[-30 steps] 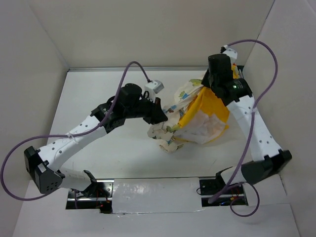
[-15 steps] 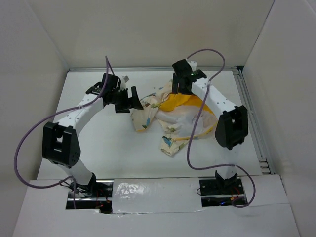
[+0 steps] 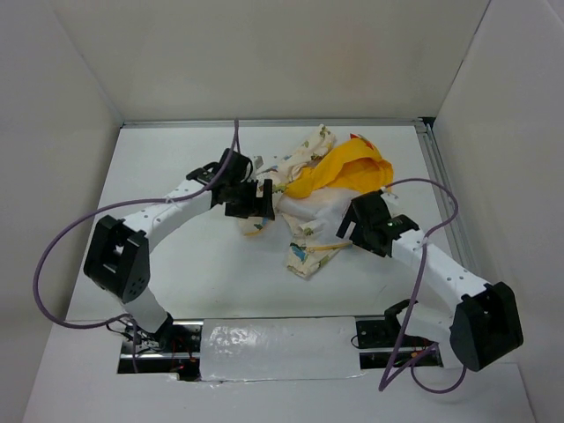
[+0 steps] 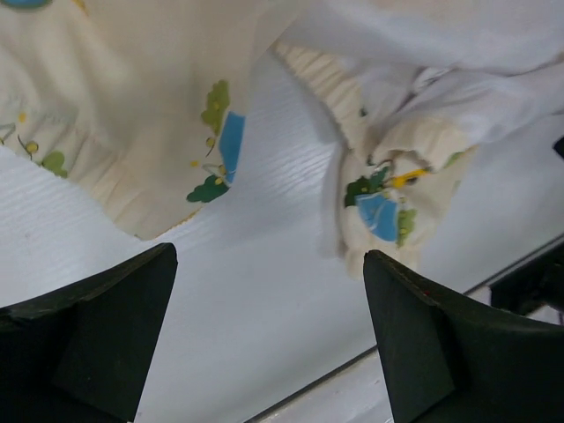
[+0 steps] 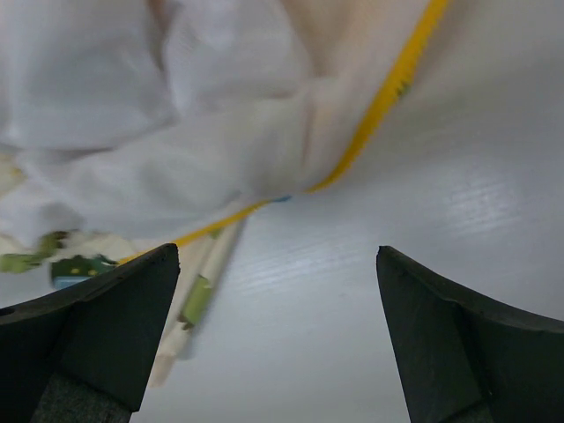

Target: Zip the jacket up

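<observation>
While the jacket (image 3: 322,181) lies crumpled on the table (image 3: 176,273) toward its far middle, you have a gripper at each side of it and neither grips any cloth. From above, its yellow lining (image 3: 344,172) is turned up at the far right, and a cream printed sleeve (image 3: 304,251) trails toward the arm bases. Your left gripper (image 3: 263,198) sits at the jacket's left edge; whether it touches the fabric there you cannot tell from that view. Your right gripper (image 3: 348,225) sits just beside the near right edge. On the left wrist camera, the left gripper (image 4: 269,256) has its fingers (image 4: 88,335) spread wide with only bare table between them. The jacket (image 4: 176,106) lies just beyond the tips, with a ribbed hem (image 4: 132,203) ahead of one finger and a bunched cuff (image 4: 379,207) ahead of the other. On the right wrist camera, the right gripper (image 5: 278,254) is spread just as wide, its left finger over the jacket's edge and its right one over bare table. Most of the jacket (image 5: 176,132) lies ahead of them, and a yellow trim (image 5: 379,106) runs diagonally along its edge.
</observation>
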